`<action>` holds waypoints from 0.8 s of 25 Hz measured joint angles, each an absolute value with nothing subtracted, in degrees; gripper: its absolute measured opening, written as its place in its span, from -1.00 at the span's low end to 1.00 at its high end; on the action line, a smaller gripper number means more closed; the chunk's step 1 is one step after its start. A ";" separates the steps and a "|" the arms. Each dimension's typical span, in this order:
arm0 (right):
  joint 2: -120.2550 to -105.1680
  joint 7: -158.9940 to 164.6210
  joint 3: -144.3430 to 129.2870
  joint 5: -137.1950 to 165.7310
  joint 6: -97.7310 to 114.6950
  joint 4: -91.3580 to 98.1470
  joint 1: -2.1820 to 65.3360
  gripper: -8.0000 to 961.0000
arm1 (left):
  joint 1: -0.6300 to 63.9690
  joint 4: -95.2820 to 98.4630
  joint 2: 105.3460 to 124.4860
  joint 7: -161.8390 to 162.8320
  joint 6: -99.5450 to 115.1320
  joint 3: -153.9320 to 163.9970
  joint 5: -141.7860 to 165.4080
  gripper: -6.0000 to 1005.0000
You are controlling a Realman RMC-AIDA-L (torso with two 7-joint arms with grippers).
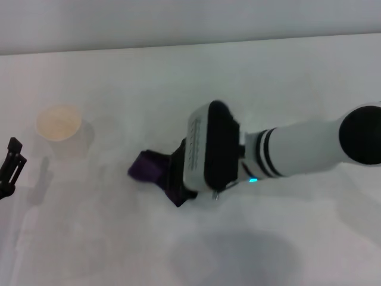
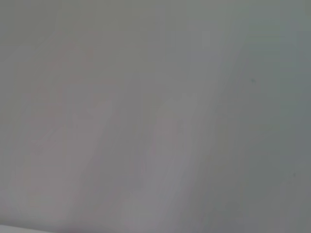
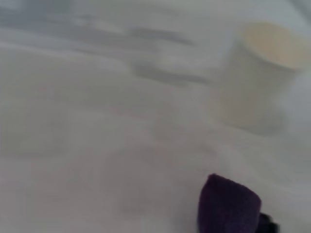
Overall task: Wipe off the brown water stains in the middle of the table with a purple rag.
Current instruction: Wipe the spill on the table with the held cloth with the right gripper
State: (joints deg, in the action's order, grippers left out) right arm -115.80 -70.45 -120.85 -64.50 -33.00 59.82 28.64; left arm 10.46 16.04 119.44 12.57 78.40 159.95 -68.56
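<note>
The purple rag [image 1: 147,167] lies bunched on the white table [image 1: 268,77] near its middle. My right gripper [image 1: 171,182] reaches in from the right and is down on the rag, shut on its right end, with the white wrist housing covering most of it. The rag also shows in the right wrist view [image 3: 226,206], close by, on the table. No brown water stains show in any view; the spot under the rag and gripper is hidden. My left gripper [image 1: 11,165] is parked at the far left edge. The left wrist view shows almost only the pale wall.
A white paper cup [image 1: 58,123] with a cream inside stands at the back left, apart from the rag; it also shows in the right wrist view [image 3: 260,73]. The table's far edge meets a pale wall at the back.
</note>
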 joint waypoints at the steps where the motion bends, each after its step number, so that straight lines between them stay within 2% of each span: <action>1: -115.76 -70.38 -119.86 -64.28 -31.60 59.03 28.54 -0.80 | 10.46 16.07 119.44 12.57 78.40 159.96 -68.56 0.77; 11: -115.53 -70.04 -104.33 -60.02 -22.63 48.51 29.61 -0.80 | 10.45 16.10 119.44 12.57 78.40 159.96 -68.56 0.77; 20: -115.37 -69.94 -96.72 -57.16 -24.64 49.83 27.98 -0.79 | 10.13 16.08 119.44 12.57 78.43 159.96 -68.55 0.77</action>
